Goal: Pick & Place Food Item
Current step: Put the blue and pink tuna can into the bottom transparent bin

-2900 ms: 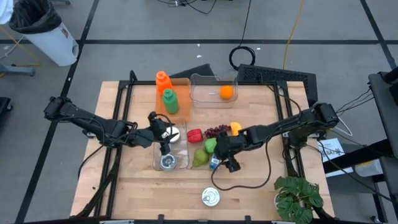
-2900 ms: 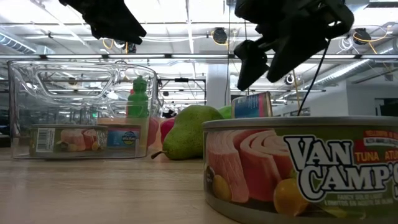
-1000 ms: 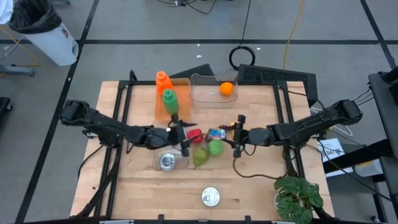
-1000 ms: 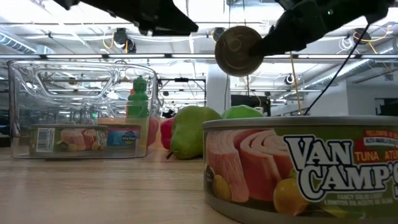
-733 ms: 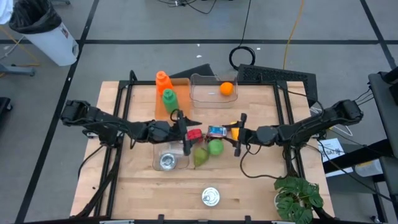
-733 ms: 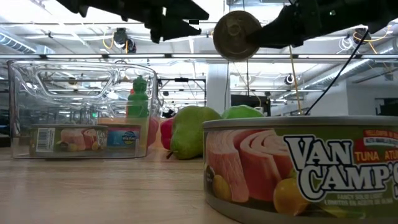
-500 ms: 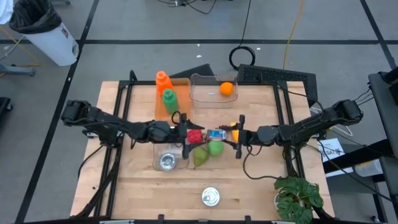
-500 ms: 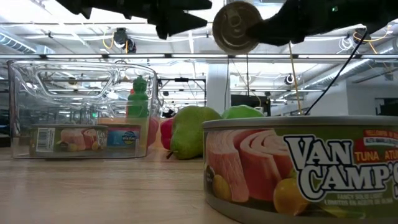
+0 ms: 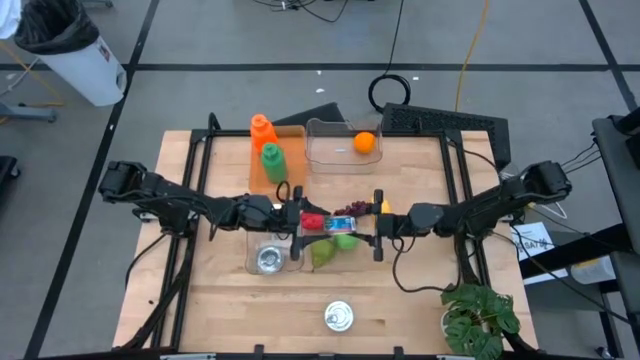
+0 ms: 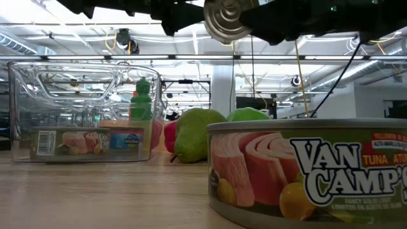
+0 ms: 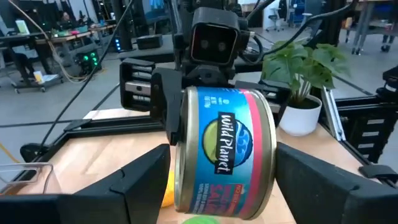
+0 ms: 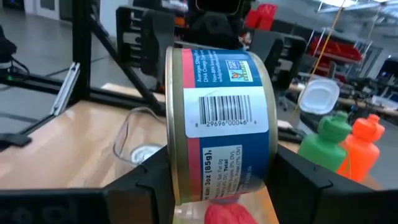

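A small blue and pink fish can (image 9: 338, 224) hangs in the air over the table's middle, lying on its side; in the low view its metal end (image 10: 226, 18) faces the near edge. My right gripper (image 9: 365, 228) reaches in from the right and is shut on it. My left gripper (image 9: 303, 224) comes level from the left and is open. Its two fingers (image 11: 146, 180) stand on either side of the can (image 11: 224, 149), beside its flat ends. I cannot tell if they touch it. My right gripper pinches the can between its two fingers, one on each flat end (image 11: 176, 124), coming level from the table's right side. The can (image 12: 217, 118) is lifted clear of the table, with its axis level and running from near to far.
Below the can lie a red pepper (image 9: 313, 221), a green apple (image 9: 346, 241), a pear (image 9: 320, 255) and grapes (image 9: 348, 208). A clear bin (image 9: 252, 262) holds a tin. A far bin (image 9: 330, 150) holds an orange. Two bottles (image 9: 270, 160), a tuna can (image 9: 340, 317) and a plant (image 9: 478, 315) stand around.
My right gripper has carried the can higher and slightly toward the table's far side, bringing it between my left gripper's open fingers. My left gripper has edged a little toward the right. The can has stayed on its side in the hold.
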{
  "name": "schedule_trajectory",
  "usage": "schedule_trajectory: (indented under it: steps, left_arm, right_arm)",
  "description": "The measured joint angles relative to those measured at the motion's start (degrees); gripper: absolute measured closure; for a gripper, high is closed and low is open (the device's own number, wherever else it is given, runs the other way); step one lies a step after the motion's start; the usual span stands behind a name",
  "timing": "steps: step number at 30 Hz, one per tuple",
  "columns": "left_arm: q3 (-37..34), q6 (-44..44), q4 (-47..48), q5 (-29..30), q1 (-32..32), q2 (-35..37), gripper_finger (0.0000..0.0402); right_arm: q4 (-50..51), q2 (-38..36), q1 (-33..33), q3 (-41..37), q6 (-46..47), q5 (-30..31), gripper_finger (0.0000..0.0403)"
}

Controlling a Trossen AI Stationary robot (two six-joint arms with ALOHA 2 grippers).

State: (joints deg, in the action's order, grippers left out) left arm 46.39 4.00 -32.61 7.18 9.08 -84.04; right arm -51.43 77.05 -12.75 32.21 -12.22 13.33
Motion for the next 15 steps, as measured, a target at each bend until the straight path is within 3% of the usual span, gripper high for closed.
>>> schedule_trajectory:
  steps: [9,11,15]
  left_arm:
    - [0.0,-0.8,1.6,1.9,0.0,0.0,0.0156]
    - [0.0,0.0,1.7,2.1,-0.1,0.0,0.0185]
    - [0.0,0.2,1.6,2.8,-0.1,0.0,0.0190]
  right_arm:
    - [-4.3,2.3,0.2,0.0,-0.5,0.3,0.0217]
    - [-3.8,2.3,0.5,0.0,1.4,0.2,0.0217]
    - [-3.2,2.3,1.5,0.0,6.2,-0.2,0.0217]
